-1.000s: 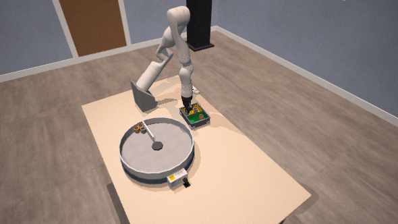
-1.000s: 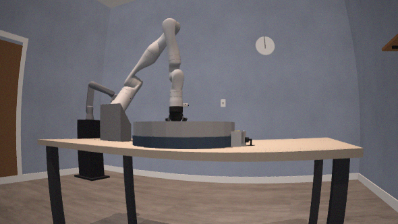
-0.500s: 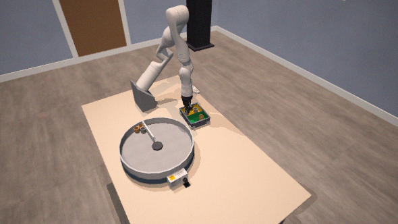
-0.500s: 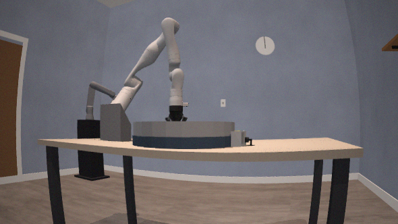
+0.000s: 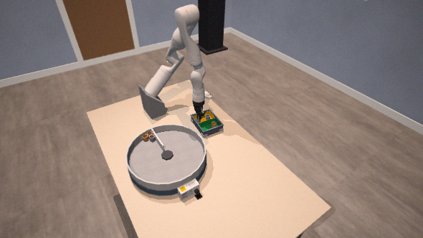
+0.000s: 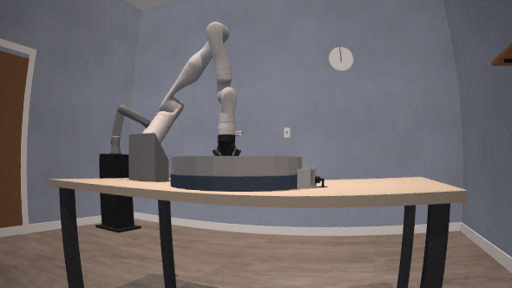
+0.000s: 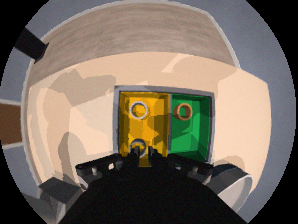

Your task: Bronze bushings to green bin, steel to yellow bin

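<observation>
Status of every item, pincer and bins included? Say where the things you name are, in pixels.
Pincer (image 5: 199,117) (image 6: 226,152) (image 7: 143,151): at yellow bin, fingers slightly apart, grip unclear
Yellow bin (image 5: 212,115) (image 7: 156,107): two steel bushings, one by the fingertips
Green bin (image 5: 205,126) (image 7: 194,139): one bronze bushing
Turntable (image 5: 179,165) (image 6: 236,166) (image 7: 238,195): two bronze, one steel aboard; rotation unclear
</observation>
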Controlling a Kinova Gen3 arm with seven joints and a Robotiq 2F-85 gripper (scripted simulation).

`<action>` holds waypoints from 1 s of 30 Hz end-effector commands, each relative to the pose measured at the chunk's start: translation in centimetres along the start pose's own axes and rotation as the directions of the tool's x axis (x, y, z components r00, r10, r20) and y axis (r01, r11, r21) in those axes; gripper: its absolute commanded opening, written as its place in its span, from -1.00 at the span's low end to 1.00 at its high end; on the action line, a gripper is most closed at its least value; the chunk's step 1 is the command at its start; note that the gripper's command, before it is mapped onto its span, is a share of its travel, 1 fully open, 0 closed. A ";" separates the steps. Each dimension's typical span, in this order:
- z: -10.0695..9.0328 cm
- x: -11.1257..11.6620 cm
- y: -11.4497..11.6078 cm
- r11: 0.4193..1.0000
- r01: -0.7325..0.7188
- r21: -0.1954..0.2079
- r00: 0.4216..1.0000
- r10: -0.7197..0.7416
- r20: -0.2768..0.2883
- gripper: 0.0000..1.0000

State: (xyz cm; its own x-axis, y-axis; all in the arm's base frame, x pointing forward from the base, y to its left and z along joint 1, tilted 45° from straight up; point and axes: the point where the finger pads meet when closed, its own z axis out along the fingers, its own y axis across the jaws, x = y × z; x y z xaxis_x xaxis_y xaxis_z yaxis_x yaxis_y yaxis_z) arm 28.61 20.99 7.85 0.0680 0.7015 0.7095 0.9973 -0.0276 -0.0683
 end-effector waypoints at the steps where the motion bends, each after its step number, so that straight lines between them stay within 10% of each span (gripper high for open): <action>1: -0.1 -0.1 0.1 1.000 -0.004 0.000 1.000 0.004 0.000 -0.69; 14: -5.6 0.0 0.1 1.000 -0.003 -0.001 1.000 0.003 0.000 -0.69; 19: -10.8 0.0 0.0 1.000 -0.002 0.001 1.000 0.002 0.000 -0.69; 30: -11.2 0.0 0.1 1.000 -0.004 0.000 1.000 0.004 0.000 -0.69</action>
State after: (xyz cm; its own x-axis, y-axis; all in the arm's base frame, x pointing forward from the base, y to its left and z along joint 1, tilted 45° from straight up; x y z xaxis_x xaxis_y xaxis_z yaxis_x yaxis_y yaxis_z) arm 28.91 13.22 15.52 0.0702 0.7043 0.7065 0.9971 -0.0281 -0.0710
